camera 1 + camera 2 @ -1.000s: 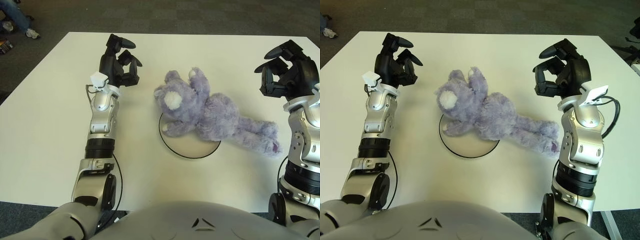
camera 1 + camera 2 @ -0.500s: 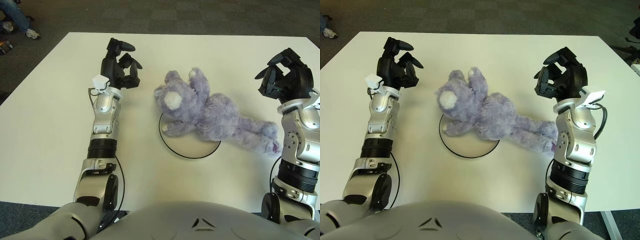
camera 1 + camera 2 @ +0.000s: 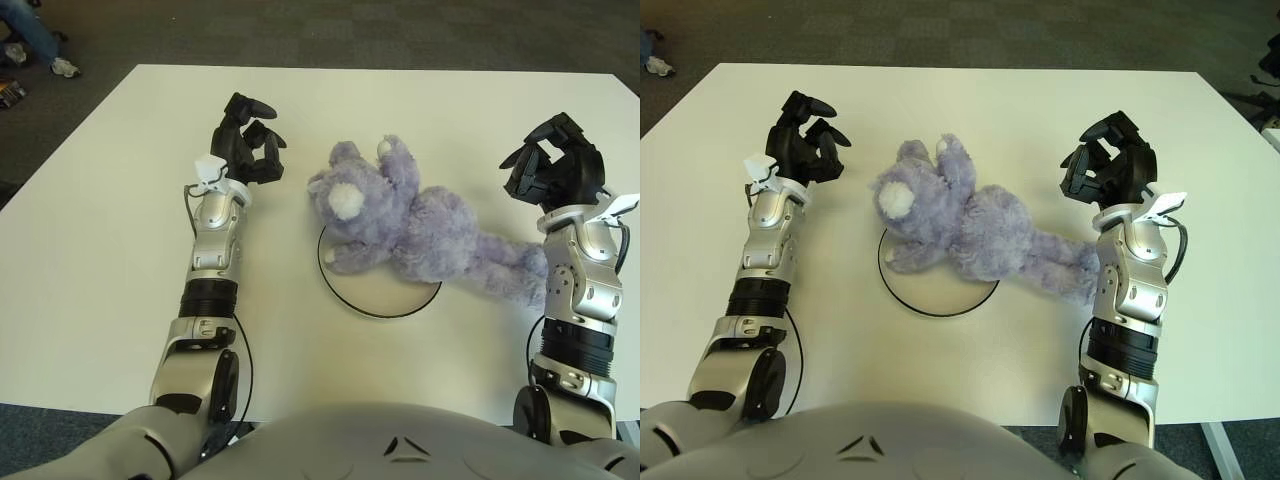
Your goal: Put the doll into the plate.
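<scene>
A purple plush bear doll lies on its side across the table. Its head and upper body lie over a white round plate with a dark rim; its legs stretch right, off the plate. My left hand hovers to the left of the doll's head, fingers nearly closed, holding nothing. My right hand hovers above the doll's feet at the right, fingers nearly closed, holding nothing. My right forearm hides the end of the doll's legs.
The white table ends at dark carpet beyond its far edge. A person's foot shows on the floor at far left. My torso fills the bottom of the view.
My right hand has moved left toward the doll's feet, and its forearm now covers them. My left hand has shifted a little right and nearer the doll's head. The doll has not moved.
</scene>
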{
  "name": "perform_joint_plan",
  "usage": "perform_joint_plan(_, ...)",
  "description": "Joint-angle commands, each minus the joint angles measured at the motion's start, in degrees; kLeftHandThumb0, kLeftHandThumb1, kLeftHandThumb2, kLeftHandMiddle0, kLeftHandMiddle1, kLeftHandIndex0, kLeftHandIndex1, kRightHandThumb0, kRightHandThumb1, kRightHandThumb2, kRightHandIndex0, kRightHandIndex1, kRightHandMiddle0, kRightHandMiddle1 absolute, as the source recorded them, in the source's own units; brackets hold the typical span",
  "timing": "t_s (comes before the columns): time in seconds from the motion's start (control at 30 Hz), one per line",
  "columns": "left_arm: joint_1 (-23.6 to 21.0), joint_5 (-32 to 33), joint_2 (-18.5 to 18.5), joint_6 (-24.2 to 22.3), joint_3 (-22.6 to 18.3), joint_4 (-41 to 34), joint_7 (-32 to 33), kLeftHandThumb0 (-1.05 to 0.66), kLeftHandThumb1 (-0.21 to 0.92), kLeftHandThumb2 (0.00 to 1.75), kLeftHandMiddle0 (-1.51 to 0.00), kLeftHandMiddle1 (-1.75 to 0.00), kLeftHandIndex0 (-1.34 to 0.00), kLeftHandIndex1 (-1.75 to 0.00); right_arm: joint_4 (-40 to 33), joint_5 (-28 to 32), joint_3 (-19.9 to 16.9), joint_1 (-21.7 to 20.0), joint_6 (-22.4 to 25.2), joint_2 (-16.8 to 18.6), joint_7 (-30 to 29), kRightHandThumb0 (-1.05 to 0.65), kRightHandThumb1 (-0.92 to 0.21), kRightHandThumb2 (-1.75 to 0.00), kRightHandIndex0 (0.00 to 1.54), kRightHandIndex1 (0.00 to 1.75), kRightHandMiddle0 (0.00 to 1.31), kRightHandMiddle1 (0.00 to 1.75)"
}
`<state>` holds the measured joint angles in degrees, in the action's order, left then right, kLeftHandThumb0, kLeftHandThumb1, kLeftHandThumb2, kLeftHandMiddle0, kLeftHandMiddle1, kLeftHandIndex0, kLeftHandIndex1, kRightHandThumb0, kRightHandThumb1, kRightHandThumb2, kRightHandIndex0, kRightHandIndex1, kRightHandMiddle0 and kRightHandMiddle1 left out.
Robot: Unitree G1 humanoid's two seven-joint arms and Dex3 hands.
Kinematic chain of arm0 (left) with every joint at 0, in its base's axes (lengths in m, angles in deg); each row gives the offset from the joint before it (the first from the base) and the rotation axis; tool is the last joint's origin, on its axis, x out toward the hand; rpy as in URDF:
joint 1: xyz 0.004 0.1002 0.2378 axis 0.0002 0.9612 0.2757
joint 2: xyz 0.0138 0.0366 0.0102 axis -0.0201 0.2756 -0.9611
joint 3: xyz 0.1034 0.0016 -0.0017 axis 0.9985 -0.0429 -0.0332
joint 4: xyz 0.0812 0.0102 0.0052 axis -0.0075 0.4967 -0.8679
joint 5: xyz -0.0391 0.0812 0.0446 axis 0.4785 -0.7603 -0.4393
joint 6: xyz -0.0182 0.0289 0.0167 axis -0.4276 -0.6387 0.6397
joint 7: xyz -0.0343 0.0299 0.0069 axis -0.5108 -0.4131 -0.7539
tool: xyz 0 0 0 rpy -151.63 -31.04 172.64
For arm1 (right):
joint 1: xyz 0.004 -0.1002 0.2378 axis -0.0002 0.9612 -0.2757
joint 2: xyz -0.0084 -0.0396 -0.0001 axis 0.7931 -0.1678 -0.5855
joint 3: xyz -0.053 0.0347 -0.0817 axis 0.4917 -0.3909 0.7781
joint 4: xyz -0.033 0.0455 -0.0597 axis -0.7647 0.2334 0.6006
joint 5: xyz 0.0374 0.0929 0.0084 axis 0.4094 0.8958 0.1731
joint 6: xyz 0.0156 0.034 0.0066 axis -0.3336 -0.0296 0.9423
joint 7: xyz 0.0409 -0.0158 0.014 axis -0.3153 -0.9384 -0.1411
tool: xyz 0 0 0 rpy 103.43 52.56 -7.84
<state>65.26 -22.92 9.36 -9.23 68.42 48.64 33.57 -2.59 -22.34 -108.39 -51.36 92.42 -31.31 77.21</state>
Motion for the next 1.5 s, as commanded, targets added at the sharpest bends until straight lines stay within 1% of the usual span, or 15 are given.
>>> perform_joint_plan(0.0, 0.5, -0.2, 0.0, -0.2, 0.0, 0.8, 0.4, -0.01, 0.30, 1.35, -0.52, -1.75, -0.50, -1.75, 3.9, 1.2, -0.5, -0.6, -3.0, -0.2, 0.6, -0.01, 0.06, -1.73, 0.90, 1.75, 0.69, 1.68)
perform_joint_plan(0.1, 0.6, -0.2, 0.1, -1.0, 0.0, 0.9, 0.6, -0.01, 0.29, 1.36, -0.52, -1.75, -0.51, -1.75, 5.3, 1.9, -0.5, -0.8, -3.7, -0.6, 1.4, -0.01, 0.06, -1.74, 0.90, 1.75, 0.67, 1.71)
perform_joint_plan(0.23, 0.8, 0.1, 0.3, -3.4, 0.0, 0.5, 1.2, -0.01, 0.29, 1.36, -0.52, -1.75, -0.51, -1.75, 5.8, 2.7, -0.2, -0.7, -3.9, -1.0, 2.2, -0.01, 0.06, -1.74, 0.90, 1.73, 0.66, 1.74)
perform_joint_plan(0.43, 0.5, 1.9, 1.0, -6.5, -0.9, 1.4, 1.1, -0.01, 0.28, 1.37, -0.53, -1.75, -0.51, -1.75, 4.9, 3.1, 0.9, 0.1, -3.1, -0.3, 2.6, -0.01, 0.06, -1.74, 0.90, 1.72, 0.67, 1.75)
perform_joint_plan(0.53, 0.2, 3.0, 1.3, -7.1, -1.4, 2.2, 0.9, -0.01, 0.29, 1.36, -0.52, -1.75, -0.51, -1.75, 4.8, 3.3, 1.4, 0.4, -3.0, -0.1, 2.8, -0.01, 0.06, -1.75, 0.89, 1.74, 0.67, 1.75)
perform_joint_plan(0.7, 0.3, 3.5, 1.6, -6.9, -1.6, 3.3, 0.7, -0.01, 0.28, 1.37, -0.53, -1.75, -0.52, -1.75, 5.3, 3.3, 2.1, 0.7, -3.3, 0.2, 3.1, -0.01, 0.06, -1.75, 0.89, 1.74, 0.67, 1.75)
perform_joint_plan(1.13, 1.8, 2.9, 2.4, -4.6, -0.9, 5.4, 0.6, -0.01, 0.26, 1.40, -0.55, -1.75, -0.53, -1.75, 8.2, 3.6, 3.0, 0.9, -3.4, 0.7, 3.7, -0.01, 0.06, -1.75, 0.89, 1.75, 0.67, 1.75)
perform_joint_plan(1.47, 2.9, 2.5, 2.9, -4.8, -0.5, 6.1, 0.5, -0.01, 0.25, 1.41, -0.55, -1.75, -0.54, -1.75, 8.8, 3.9, 3.7, 1.6, -3.3, 0.6, 4.2, -0.01, 0.06, -1.75, 0.89, 1.75, 0.67, 1.75)
